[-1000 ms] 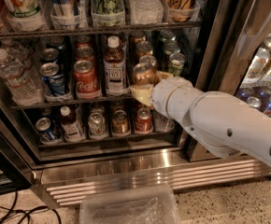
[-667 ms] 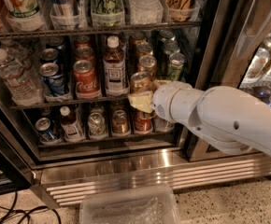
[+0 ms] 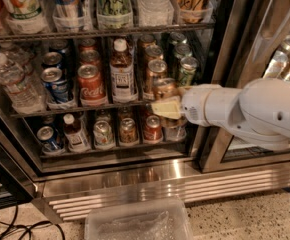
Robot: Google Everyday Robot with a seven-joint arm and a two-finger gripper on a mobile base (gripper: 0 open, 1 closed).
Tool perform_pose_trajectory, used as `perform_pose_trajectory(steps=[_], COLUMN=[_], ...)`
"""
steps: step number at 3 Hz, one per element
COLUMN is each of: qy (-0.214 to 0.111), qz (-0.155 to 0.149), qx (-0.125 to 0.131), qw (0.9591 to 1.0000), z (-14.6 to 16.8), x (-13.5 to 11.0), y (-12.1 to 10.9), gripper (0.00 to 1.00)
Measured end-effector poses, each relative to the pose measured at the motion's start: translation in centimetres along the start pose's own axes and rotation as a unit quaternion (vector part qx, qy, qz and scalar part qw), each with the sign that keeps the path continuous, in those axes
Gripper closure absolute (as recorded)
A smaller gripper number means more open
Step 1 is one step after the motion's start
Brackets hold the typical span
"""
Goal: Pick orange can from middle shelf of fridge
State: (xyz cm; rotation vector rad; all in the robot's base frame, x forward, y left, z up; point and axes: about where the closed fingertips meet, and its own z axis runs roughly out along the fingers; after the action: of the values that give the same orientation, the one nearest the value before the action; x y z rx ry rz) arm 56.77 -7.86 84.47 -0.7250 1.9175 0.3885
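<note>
Now the gripper [image 3: 166, 107] clasps the orange can [image 3: 163, 88] at the middle shelf [image 3: 35, 113] front; withdraw it level, avoiding the green can [image 3: 187, 72].

Shop or break-room setting: steel-framed glass-door fridge [image 3: 135, 183], wire racks [image 3: 110, 32] stocked with cans [image 3: 91, 84] and bottles [image 3: 121, 74]; gripper [image 3: 166, 108] at the middle shelf [image 3: 60, 109] front.

White arm [image 3: 265, 109] in from the right, tool [image 3: 168, 103] at frame centre!
Thick forearm stretches leftward from the right edge, wrist level, and the tool's pale fingers [image 3: 166, 109] are clamped on the orange can [image 3: 164, 88].
</note>
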Motion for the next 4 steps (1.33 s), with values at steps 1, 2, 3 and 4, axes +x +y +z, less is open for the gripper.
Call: perform_pose_trajectory(steps=[1,2,3,4], qy=[0.002,0.031,0.061,0.075], qz=[-0.004,-0.018,-0.034,-0.042], qx=[-0.004,-0.040,-0.099,-0.158], qw=[1.0000,0.9986,0.9926,0.9837], z=[0.4,1.9,3.9,4.8], x=[-0.2,0.5,0.8,1.0], y=[0.2,1.9,4.9,7.5], gripper=[1.00,1.00,1.00,1.00])
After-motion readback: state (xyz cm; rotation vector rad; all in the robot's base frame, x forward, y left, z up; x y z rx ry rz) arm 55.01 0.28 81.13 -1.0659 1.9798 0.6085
